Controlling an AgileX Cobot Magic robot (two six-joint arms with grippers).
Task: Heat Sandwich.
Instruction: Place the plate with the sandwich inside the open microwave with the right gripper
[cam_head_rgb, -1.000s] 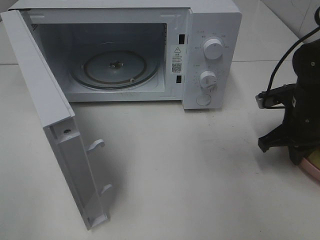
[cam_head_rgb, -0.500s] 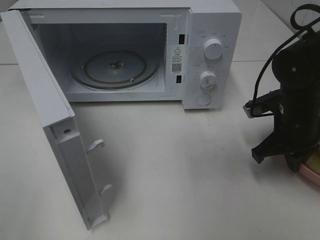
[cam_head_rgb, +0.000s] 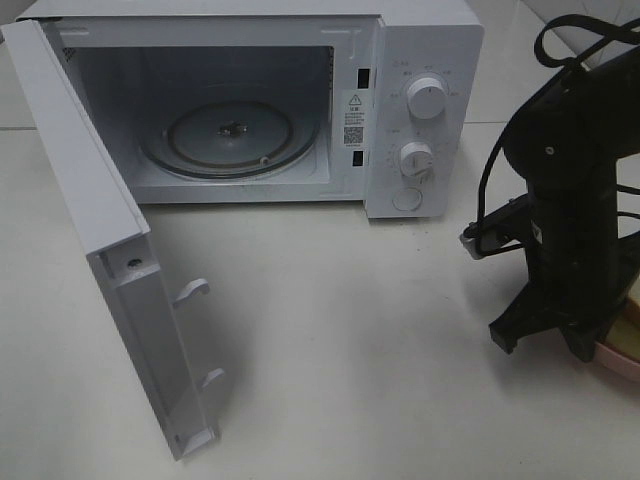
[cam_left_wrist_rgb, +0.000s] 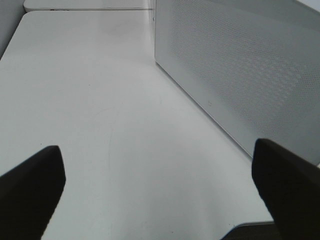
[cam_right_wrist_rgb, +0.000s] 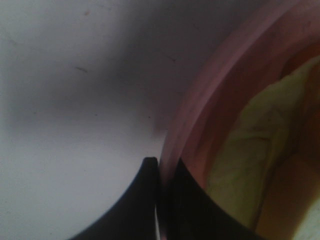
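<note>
The right tool (cam_right_wrist_rgb: 159, 165) is pinching the rim of the pink plate (cam_right_wrist_rgb: 200, 95), its two black tips closed on the raised edge with one outside and one inside (hardly any gap is showing between them). The sandwich (cam_right_wrist_rgb: 260, 135) is lying on that plate, just inside the gripped rim. Plate and sandwich are at the far right of the table (cam_head_rgb: 350, 330); whether the plate is resting there or hanging just clear, I cannot tell.

The grip is taking only one edge, so the main risk is the plate sagging away from the tips once its weight is hanging from them. A tilt would be sending the sandwich sliding toward the far side, or off. A smooth rim could also be slipping out of so narrow a pinch (a jerk would do it).

The microwave (cam_head_rgb: 425, 60) is standing well apart to the left, its door (cam_head_rgb: 90, 200) wide open and the turntable (cam_head_rgb: 230, 135) showing. Its knob panel is sitting between plate and cavity, so a straight sideways carry is risking a knock against that front. Too low an entry could be catching the sill.

The left tool (cam_left_wrist_rgb: 159, 185) is hanging wide open over the table, holding nothing, near a perforated white panel (cam_left_wrist_rgb: 240, 65) (a bump there could be swinging the door, if that is what it is).
</note>
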